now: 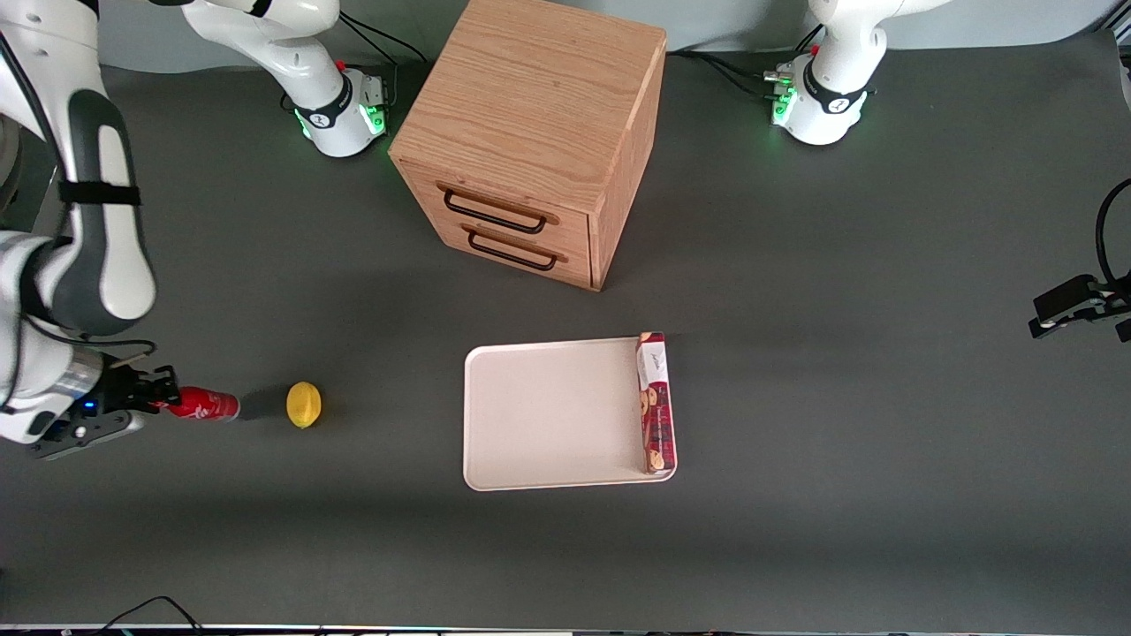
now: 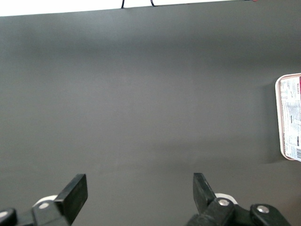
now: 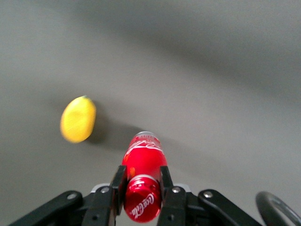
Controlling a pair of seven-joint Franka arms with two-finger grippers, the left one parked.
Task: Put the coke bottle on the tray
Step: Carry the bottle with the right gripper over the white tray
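**Bottle gripped, tray holds only the biscuit box**

The tray point(image 1: 548, 415) carries a red biscuit box point(image 1: 655, 403) along its rim toward the parked arm. Well apart, at the working arm's end, the gripper point(image 1: 157, 399) clamps the coke bottle point(image 1: 201, 405) near its cap, beside a lemon point(image 1: 303, 404). Wooden drawer cabinet point(image 1: 530, 141) shut.

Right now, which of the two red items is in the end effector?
The coke bottle, clamped near its cap by the end effector beside the lemon. The red biscuit box lies untouched on the tray.
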